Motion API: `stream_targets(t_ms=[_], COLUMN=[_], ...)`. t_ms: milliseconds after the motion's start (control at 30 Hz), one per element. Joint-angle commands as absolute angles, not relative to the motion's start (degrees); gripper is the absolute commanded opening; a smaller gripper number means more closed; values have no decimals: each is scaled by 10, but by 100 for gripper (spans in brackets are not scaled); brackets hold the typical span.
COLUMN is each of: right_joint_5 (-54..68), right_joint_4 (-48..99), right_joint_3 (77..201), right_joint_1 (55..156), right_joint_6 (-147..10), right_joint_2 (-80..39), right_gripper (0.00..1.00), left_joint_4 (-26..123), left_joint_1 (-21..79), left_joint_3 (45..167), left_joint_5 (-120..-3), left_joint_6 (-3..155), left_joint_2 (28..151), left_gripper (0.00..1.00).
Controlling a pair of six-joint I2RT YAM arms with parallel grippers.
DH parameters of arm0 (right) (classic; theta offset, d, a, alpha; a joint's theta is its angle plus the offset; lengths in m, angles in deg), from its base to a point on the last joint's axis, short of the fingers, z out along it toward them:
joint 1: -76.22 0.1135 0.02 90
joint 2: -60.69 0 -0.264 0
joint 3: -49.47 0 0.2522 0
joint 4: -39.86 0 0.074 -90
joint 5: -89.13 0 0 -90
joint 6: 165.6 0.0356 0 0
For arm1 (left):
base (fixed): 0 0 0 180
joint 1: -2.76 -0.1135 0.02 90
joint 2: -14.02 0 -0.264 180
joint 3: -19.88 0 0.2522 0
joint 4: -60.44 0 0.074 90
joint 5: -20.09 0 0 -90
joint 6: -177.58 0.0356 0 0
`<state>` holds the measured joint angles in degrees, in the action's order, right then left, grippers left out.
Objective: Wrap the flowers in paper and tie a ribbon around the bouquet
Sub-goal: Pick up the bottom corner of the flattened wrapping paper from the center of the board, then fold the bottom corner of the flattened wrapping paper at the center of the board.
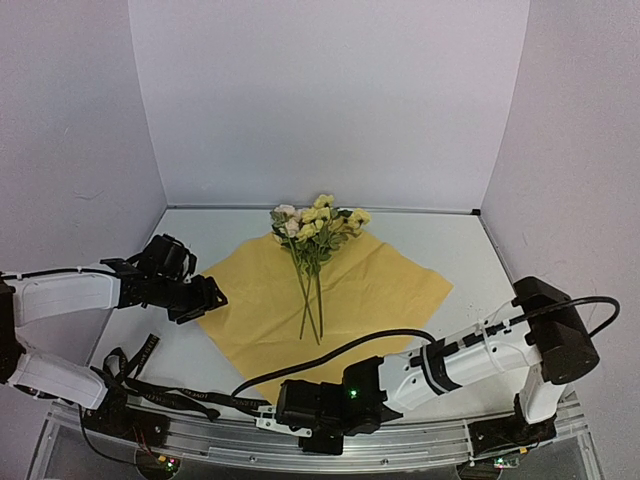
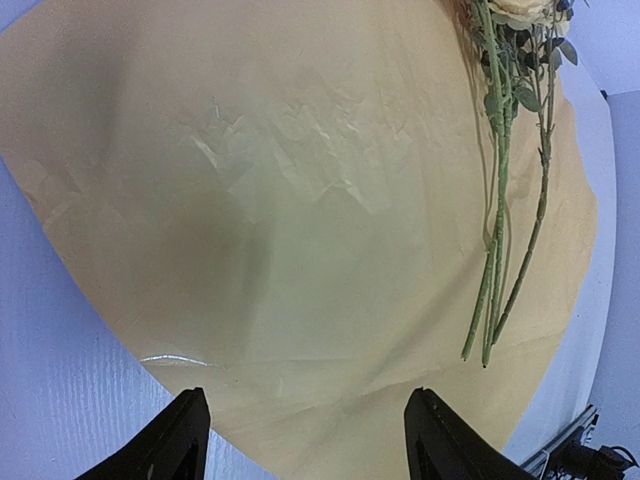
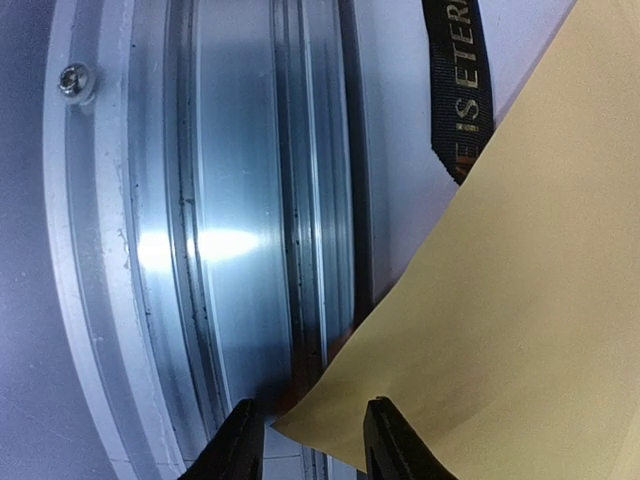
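On a white table (image 1: 450, 240) enclosed by pale walls, the black two-fingered left gripper (image 1: 210, 298) hangs just over the left corner of the paper (image 1: 380, 285), a large, thin, slightly creased sheet lying flat like a diamond with its yellow face up. The jaws are spread wide and hold nothing. In the wrist view the sheet fills the space between the two dark fingers.

Near the table's front-left edge lies the ribbon (image 3: 458, 90), a long, narrow black fabric band printed with small light lettering. It trails from the left arm's base toward the paper's near corner.

Down the middle of the sheet rest the flowers (image 1: 312, 225), a small bunch of pale yellow and cream blooms with green leaves. The heads lie at the far corner and the long thin green stems point toward the arms.

From the right, the other arm reaches low along the ribbed aluminium rail (image 3: 230, 200). The right gripper (image 3: 308, 405) has its fingers parted a little, one on either side of the paper's near corner tip.
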<state>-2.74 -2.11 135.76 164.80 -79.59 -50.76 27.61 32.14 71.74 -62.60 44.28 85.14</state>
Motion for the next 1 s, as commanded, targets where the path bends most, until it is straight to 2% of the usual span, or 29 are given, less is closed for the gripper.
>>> stream_targets(t_ms=[0,100,300,367,733,967], right_joint_5=[-17,-16,-25,-33,-73,-75], right_joint_4=[-18,-18,-21,-35,-111,-129], right_joint_3=[1358,1356,1357,1365,1447,1568], right_joint_1=[1638,1635,1622,1618,1538,1447], right_joint_6=[-781,-782,-788,-796,-880,-964], right_joint_2=[-522,-515,-487,-474,-445,-507], right_gripper=[27,15,8,0,0,0], left_joint_4=[279,279,284,283,279,277], left_joint_1=[318,317,318,318,318,318], left_joint_3=[729,735,741,744,767,792], left_joint_5=[-628,-627,-623,-624,-623,-623], left_joint_6=[455,458,463,466,474,491], left_joint_2=[856,864,869,864,809,813], left_gripper=[69,69,68,69,69,68])
